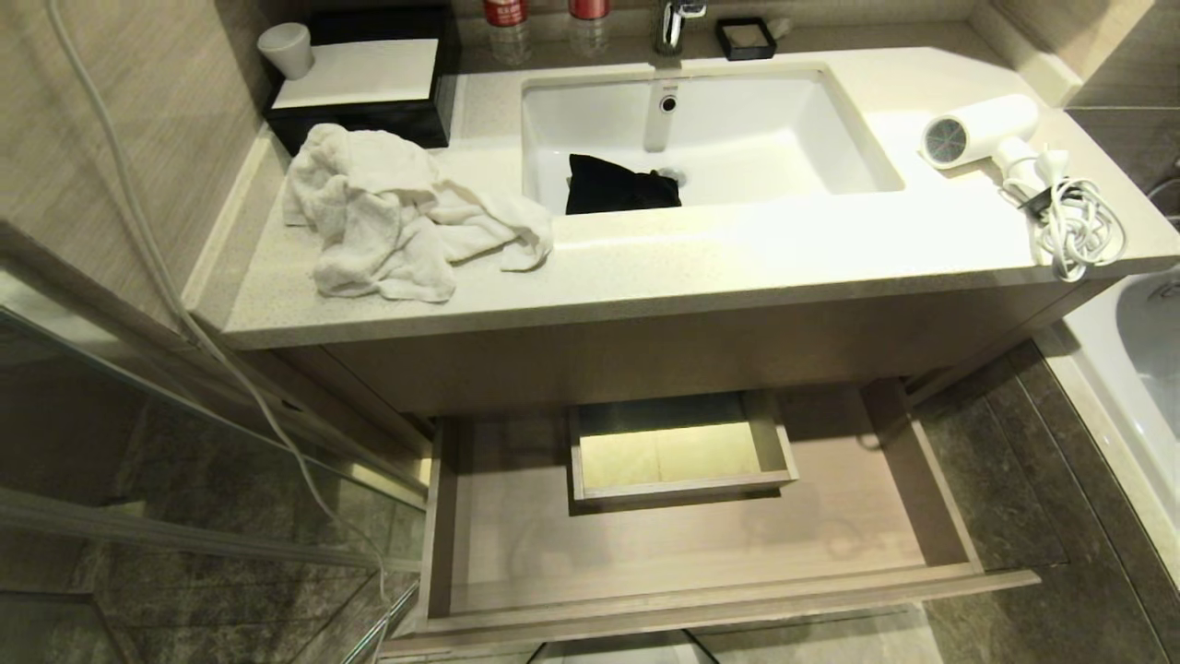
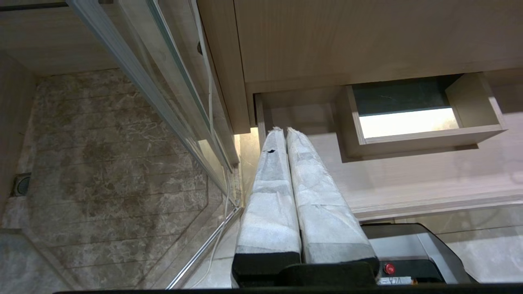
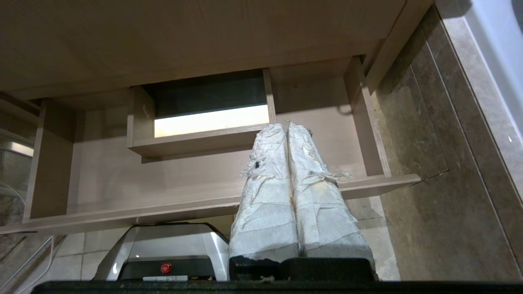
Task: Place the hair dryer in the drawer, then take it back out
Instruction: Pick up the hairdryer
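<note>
Drawer [image 1: 701, 544]: nearest the head camera, pulled fully out below the vanity front; wide, shallow, beige wood-grain. Holds nothing yet. Boxed rectangular notch [image 1: 680, 447] at its back edge, probably clearance for the sink drain.
Left gripper [image 2: 280, 130]: low by the drawer's left front corner; tape-wrapped fingers pressed together, holding nothing.
Towel [image 1: 396, 212]: white terry, crumpled, near the counter's left front edge.
Tissue box [image 1: 355, 88]: black with a white top, back left corner; small white cup [image 1: 286, 48] on top of it.
Sink [image 1: 811, 111]: white rectangular basin, centre; dark cloth [image 1: 618, 184] inside.
Right gripper [image 3: 286, 125]: before the drawer's right half; wrapped fingers closed together, empty.
Hair dryer [image 1: 977, 129]: white smooth plastic, on its side near the counter's right edge, mesh grille facing left; cord [image 1: 1074, 226] coiled at the front right corner.
Status: judged that the dryer is not yet picked up.
</note>
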Tool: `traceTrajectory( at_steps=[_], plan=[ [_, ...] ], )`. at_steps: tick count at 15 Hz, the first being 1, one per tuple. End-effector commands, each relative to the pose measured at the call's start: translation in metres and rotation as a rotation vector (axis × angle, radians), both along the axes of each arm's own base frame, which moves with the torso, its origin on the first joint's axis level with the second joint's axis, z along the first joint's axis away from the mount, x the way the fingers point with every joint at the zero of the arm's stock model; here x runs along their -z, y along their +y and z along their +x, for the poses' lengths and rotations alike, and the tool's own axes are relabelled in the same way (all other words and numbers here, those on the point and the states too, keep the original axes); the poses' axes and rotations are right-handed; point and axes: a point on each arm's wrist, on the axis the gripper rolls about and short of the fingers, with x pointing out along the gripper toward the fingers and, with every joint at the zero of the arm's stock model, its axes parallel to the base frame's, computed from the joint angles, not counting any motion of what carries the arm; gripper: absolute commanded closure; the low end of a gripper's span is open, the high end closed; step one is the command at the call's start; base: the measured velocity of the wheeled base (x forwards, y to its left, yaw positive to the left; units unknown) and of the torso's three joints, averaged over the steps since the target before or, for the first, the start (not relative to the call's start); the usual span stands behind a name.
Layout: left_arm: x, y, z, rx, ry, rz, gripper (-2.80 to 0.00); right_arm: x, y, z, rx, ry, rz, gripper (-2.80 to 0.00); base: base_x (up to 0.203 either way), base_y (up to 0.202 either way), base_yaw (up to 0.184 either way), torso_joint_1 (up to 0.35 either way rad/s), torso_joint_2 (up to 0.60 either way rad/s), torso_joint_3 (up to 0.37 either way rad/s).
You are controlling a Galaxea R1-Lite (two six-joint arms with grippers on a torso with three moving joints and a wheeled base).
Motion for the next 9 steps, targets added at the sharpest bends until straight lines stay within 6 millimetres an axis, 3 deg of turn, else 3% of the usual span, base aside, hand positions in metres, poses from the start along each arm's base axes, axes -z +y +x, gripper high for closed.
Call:
traceTrajectory(
  at_steps=[1, 5, 9],
  plan=[
    [0.0004, 0.0000, 0.0001, 0.000, 0.001, 0.000, 0.00, 0.0005, 0.0000, 0.0001, 0.001, 0.002, 0.001, 0.00, 0.000, 0.000, 0.000, 0.159, -0.31, -0.154],
    [0.0004, 0.0000, 0.0001, 0.000, 0.001, 0.000, 0.00, 0.0005, 0.0000, 0.0001, 0.001, 0.002, -0.001, 0.00, 0.000, 0.000, 0.000, 0.169, -0.32, -0.154],
    [0.0004, 0.0000, 0.0001, 0.000, 0.001, 0.000, 0.00, 0.0005, 0.0000, 0.0001, 0.001, 0.002, -0.001, 0.00, 0.000, 0.000, 0.000, 0.015, -0.03, -0.010]
  ],
)
